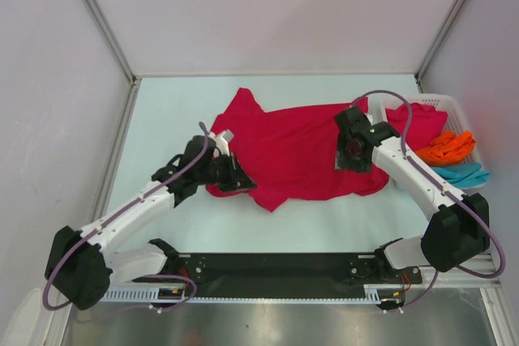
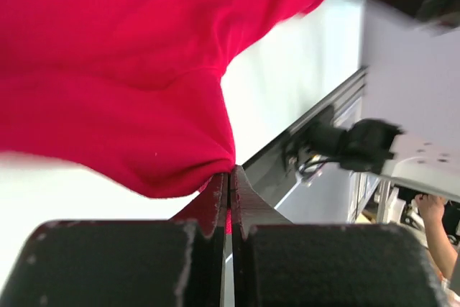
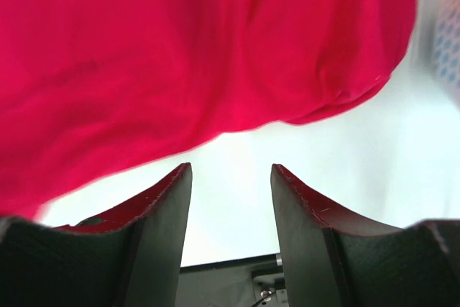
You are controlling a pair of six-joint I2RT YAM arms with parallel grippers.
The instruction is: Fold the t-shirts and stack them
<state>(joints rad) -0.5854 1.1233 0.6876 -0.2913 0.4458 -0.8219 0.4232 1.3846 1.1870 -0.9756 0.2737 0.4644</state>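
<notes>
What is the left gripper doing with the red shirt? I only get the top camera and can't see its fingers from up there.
Observer: In the left wrist view, the left gripper is shut and pinches the edge of the shirt.
Operator: Is the right one grabbing too?
Observer: No. In its wrist view, the right gripper is open, with only bare table between the fingers.
Operator: Is the shirt near it?
Observer: Yes, the hem lies just ahead of the fingertips, not between them.
</notes>
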